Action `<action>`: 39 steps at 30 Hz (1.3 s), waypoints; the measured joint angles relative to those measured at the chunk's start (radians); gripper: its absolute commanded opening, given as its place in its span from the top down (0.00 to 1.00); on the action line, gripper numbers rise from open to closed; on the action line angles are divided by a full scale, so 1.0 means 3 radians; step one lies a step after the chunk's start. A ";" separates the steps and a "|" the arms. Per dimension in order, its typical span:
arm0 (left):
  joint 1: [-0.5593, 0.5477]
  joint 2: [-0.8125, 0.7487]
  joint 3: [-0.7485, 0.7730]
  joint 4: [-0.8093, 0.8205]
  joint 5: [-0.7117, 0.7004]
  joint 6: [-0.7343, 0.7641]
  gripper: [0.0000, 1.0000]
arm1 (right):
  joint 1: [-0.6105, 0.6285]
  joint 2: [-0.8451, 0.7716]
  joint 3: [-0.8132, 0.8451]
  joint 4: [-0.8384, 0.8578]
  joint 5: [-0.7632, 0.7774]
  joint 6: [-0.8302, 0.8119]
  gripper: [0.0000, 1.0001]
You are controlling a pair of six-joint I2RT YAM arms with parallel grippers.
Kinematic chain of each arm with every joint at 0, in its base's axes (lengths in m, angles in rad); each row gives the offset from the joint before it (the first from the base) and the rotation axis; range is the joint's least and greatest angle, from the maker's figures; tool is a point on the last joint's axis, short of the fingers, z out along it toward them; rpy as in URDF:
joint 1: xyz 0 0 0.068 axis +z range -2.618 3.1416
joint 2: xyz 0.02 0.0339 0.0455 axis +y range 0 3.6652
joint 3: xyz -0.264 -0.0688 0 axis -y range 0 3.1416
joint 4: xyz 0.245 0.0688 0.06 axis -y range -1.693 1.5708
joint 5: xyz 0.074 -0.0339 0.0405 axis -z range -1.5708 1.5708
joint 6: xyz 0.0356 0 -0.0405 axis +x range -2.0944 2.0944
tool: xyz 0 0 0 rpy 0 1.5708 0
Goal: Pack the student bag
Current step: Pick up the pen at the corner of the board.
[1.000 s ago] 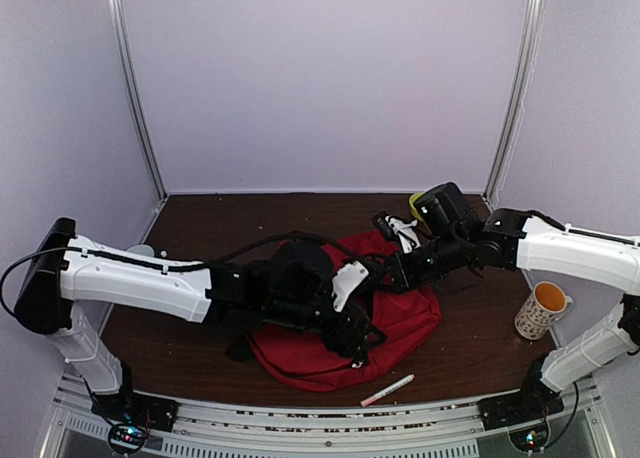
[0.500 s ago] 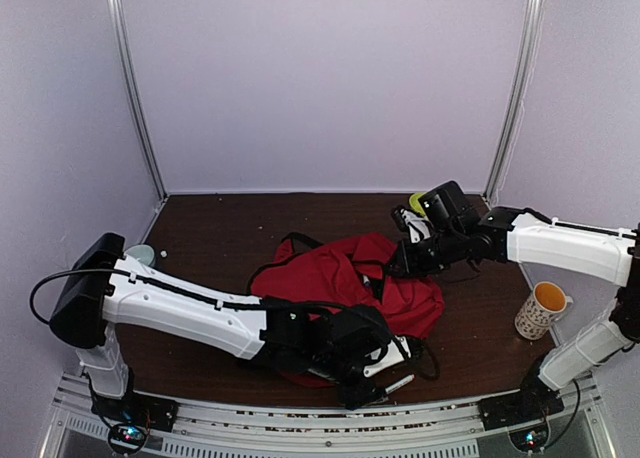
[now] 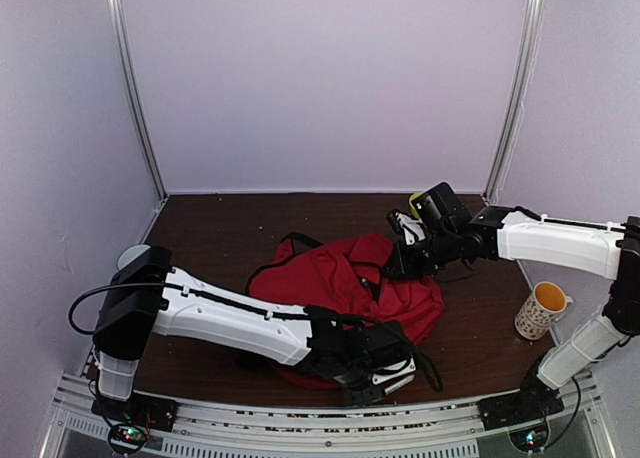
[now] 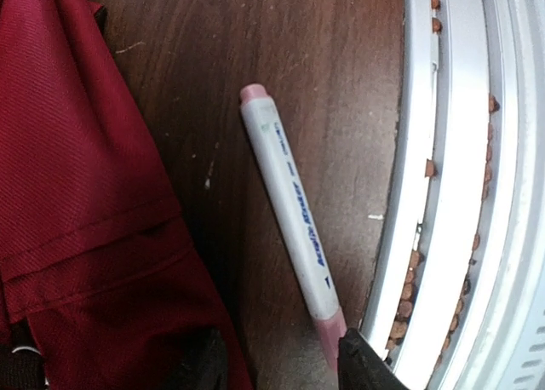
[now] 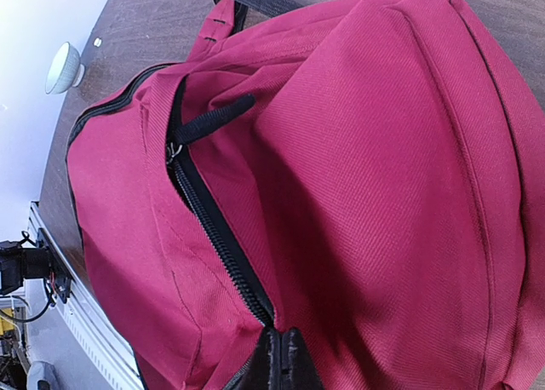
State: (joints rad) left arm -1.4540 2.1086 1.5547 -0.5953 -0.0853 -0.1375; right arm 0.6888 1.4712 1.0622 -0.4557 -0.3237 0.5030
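- At the near edge, your left gripper (image 4: pixel 281 364) straddles the marker (image 4: pixel 289 211), jaws apart: pickup in hand; close on it next.
- Your right gripper (image 5: pixel 283 356) pinches the student bag (image 5: pixel 358 177).

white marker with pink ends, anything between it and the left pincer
Nothing visible: the white marker with pink ends lies bare on the dark wooden table beside the dark-red fabric backpack, the left pincer open at its end.

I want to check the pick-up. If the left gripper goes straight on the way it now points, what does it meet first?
Most likely the white marker with pink ends, on the table beside the student bag, just ahead of the left gripper's fingers. Depth is unclear.
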 measured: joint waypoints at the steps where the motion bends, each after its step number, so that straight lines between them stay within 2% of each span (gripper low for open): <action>1: 0.0000 0.0019 0.0014 -0.0013 0.0010 -0.0001 0.59 | 0.0000 0.0000 0.0000 0.0001 -0.0005 0.0003 1.00; 4: 0.0000 0.0103 0.0067 -0.0023 0.0051 0.0008 0.66 | 0.0000 -0.0001 -0.0004 0.0014 -0.0017 0.0013 1.00; 9: -0.0031 0.0159 0.0097 -0.0027 0.0177 0.0079 0.62 | 0.0000 -0.0028 -0.0078 0.0070 -0.0028 0.0060 1.00; 15: -0.0089 0.0292 0.0352 -0.0146 0.0195 0.0134 0.75 | -0.0001 -0.0094 -0.0151 0.0122 -0.0027 0.0086 1.00; 20: -0.0102 0.0413 0.0460 -0.0239 0.0080 0.0132 0.75 | -0.0001 -0.0175 -0.0217 0.0188 -0.0028 0.0097 1.00; 24: -0.0094 0.0415 0.0458 -0.0249 0.0004 0.0099 0.88 | -0.0003 -0.0205 -0.0240 0.0211 -0.0028 0.0097 1.00; 30: -0.0083 0.0354 0.0336 -0.0139 -0.0080 0.0093 0.96 | -0.0003 -0.0205 -0.0242 0.0214 -0.0028 0.0095 1.00; 39: -0.0031 0.0048 -0.0039 -0.0009 -0.0230 0.0074 0.98 | -0.0003 -0.0209 -0.0242 0.0212 -0.0041 0.0094 1.00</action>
State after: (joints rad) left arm -1.4631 2.1231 1.5429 -0.5980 -0.1543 -0.1154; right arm 0.6880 1.4086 0.9897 -0.3920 -0.3359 0.5312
